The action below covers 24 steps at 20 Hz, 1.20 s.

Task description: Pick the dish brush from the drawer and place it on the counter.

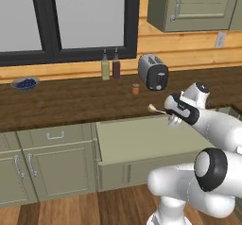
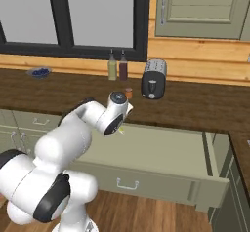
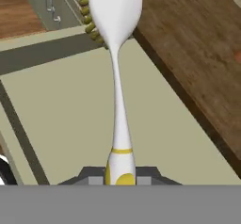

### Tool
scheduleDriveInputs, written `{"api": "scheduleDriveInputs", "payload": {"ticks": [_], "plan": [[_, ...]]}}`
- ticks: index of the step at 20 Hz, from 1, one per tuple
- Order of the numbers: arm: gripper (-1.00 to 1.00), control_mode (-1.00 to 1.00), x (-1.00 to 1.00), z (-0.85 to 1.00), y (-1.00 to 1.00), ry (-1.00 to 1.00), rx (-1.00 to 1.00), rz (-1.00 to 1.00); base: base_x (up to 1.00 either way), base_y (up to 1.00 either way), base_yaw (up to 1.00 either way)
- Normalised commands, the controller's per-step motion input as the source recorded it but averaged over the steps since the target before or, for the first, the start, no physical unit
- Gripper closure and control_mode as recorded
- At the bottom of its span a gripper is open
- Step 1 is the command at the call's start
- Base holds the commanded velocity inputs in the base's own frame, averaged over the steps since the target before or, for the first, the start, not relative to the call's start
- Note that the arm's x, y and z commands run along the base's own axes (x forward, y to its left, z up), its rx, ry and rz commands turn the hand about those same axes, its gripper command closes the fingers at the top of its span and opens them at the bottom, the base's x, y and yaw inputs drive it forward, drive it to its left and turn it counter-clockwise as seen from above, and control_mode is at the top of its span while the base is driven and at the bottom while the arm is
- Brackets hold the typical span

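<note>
In the left base view, the white arm's two-finger gripper (image 1: 173,119) sits at about 3 o'clock of the frame, above the back edge of the wide, shallow sage-green drawer (image 1: 142,143), which stands pulled out so that its flat pale floor is open from above. The thin cream-handled dish brush with a whitish rounded head (image 1: 155,109) projects from the hand toward 9 o'clock, roughly level, with its head over the front edge of the long dark brown wood-grain worktop (image 1: 71,101); it appears clear of both surfaces, which suits a transfer from drawer to worktop. A silver toaster (image 1: 153,71), two bottles (image 1: 110,65), a small orange jar (image 1: 135,89) and a bowl of blue fruit (image 1: 24,83) stand farther back, well apart from the brush. In the right base view, the arm's wrist covers most of the hand; only a pale sliver of the brush shows beside it, above the drawer's rear left corner, just in front of the worktop edge. In the hand view, the jaws are pressed onto the yellow-banded handle end at 6 o'clock, pinching the brush, whose shaft runs to 12 o'clock with olive bristles beside the head. The drawer floor lies beneath the shaft and the worktop fills the 1 to 4 o'clock sector, so placement likely requires travel toward that side before lowering.
</note>
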Motion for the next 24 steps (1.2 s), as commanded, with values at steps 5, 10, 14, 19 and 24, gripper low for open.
{"api": "scheduleDriveInputs", "payload": {"ticks": [5,10,14,19,24], "plan": [[1.0,-1.0,1.0,0.61,1.0,0.07,-0.03,0.02,0.0,0.0,0.0],[1.0,-1.0,1.0,0.01,0.99,0.23,-0.22,0.0,0.0,0.0,0.0],[1.0,-1.0,0.94,-0.01,0.65,0.16,-0.15,0.0,0.0,0.0,0.0],[1.0,-1.0,0.73,-0.04,0.08,0.04,-0.01,0.0,0.0,0.0,0.0],[1.0,-1.0,0.57,-0.44,0.0,-0.02,0.09,0.02,0.0,0.0,0.0]]}}
